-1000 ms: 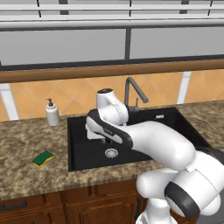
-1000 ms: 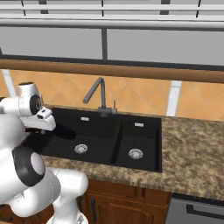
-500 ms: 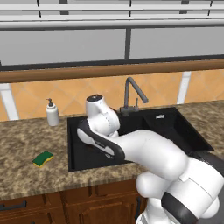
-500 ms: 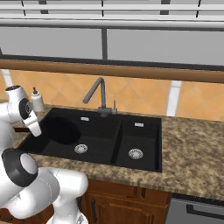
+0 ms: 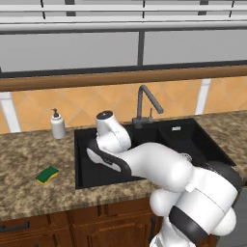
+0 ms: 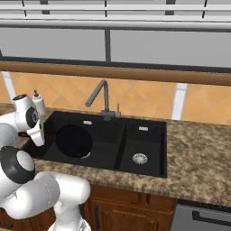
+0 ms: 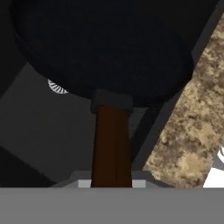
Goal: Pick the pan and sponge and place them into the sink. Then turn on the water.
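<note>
Pan (image 7: 100,52) hangs over the sink's (image 6: 149,169) left basin, end effector (image 7: 112,181) pinching its brown handle (image 7: 112,144) so it can go down flat. Sponge (image 5: 47,175) waits on the worktop (image 5: 29,159), well left of the sink.

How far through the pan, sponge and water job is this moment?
Nothing is finished. In hand: the gripper is shut on the pan by its handle, over the sink's left basin. Left: release it, move the sponge from the counter, then run the faucet.
</note>
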Available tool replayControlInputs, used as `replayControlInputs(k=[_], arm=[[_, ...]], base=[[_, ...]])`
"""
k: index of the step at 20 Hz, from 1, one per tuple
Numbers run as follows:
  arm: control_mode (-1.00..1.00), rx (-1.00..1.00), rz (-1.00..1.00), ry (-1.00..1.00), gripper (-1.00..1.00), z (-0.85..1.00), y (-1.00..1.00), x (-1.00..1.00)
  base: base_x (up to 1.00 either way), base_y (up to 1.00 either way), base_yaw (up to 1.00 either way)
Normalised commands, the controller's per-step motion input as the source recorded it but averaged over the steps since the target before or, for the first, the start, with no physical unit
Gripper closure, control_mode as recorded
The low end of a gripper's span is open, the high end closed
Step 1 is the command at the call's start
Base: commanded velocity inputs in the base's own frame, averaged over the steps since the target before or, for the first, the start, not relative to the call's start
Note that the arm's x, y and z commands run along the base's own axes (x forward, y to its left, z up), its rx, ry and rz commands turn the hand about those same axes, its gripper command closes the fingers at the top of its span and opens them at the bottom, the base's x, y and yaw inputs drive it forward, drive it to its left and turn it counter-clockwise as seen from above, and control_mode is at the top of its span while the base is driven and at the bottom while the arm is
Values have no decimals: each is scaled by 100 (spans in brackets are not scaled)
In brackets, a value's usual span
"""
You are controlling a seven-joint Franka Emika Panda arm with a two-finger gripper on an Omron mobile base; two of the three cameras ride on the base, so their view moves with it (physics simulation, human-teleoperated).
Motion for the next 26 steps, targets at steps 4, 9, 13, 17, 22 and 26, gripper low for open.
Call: replayControlInputs(k=[4,9,13,17,22,26], arm=[[-100,1,-17,22,100,-5,-26,52],[-100,-1,-15,3,100,-26,-10,39],[-100,0,-2,15,100,-21,-27,35],[-100,0,-1,7,100,-21,-32,16],[-100,0,0,4,100,-24,-26,4],[-100,0,0,2,100,-35,-30,0]], base=[[0,0,0],[0,0,0],[0,0,0],[0,0,0],[0,0,0],[0,0,0]])
